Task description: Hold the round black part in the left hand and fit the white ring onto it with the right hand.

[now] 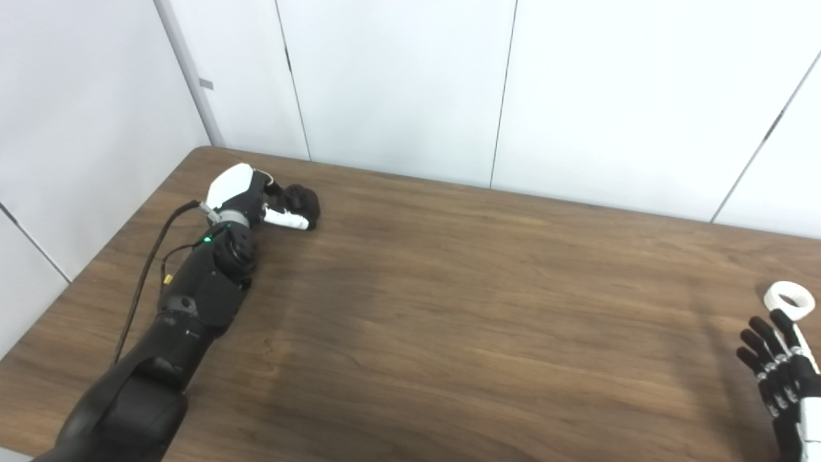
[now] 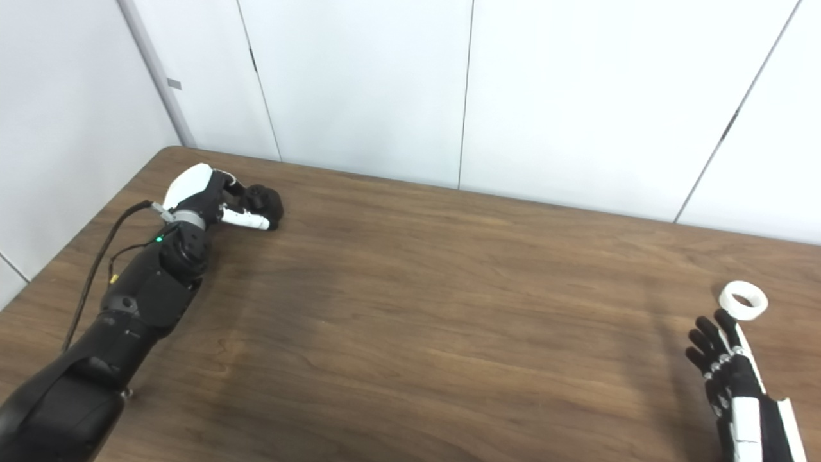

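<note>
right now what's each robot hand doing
Left robot hand: closed around the round black part on the table.
Right robot hand: open, empty, just short of the white ring.

Bare wooden table between both hands, wall panels close behind far edge

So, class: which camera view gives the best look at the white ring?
The right eye view: the white ring lies whole on the table, clear of the frame edge. In the left eye view it sits at the right border, its hole just as plainly seen.

Round black part far-left; white ring flat, right.
</note>
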